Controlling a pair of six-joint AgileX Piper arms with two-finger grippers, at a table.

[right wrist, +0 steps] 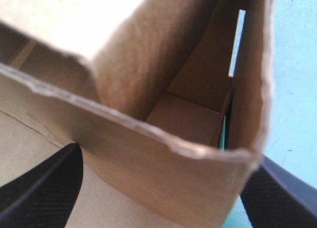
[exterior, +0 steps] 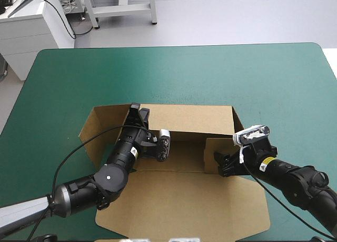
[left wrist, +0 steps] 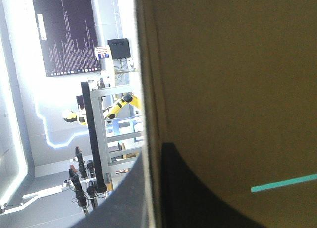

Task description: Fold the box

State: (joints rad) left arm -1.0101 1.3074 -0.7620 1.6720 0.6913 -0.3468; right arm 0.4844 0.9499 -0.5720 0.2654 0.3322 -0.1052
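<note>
Pinching the box (exterior: 184, 205) at the top edge of its far wall, close to the far-left corner, the left gripper (exterior: 139, 112) has its black fingers all but together, with the brown board sandwiched between them. In the left wrist view the board fills about the right half of the picture. Its edge runs up from between the fingers (left wrist: 198, 203), with one finger on either face of the sheet. Just beside the gripper, on its outer side, the box's left end panel splays outward rather than standing upright.

The right gripper (exterior: 224, 167) sits at the box's right end with its fingers spread wide apart. A short upright flap (exterior: 217, 150) stands between them and just ahead. In the right wrist view the flap's rough top edge spans the gap from one finger (right wrist: 39, 188) toward the other and bends round at a corner next to the outer finger. Whether either finger touches the flap I cannot tell. Beyond the flap, ahead of the gripper, the box's floor and far wall show, along with a side wall cut by a narrow slot (right wrist: 240, 39).

The lid (exterior: 210, 210) lies flat on the teal-green cover (exterior: 210, 73) behind both grippers, beneath the two arms.
</note>
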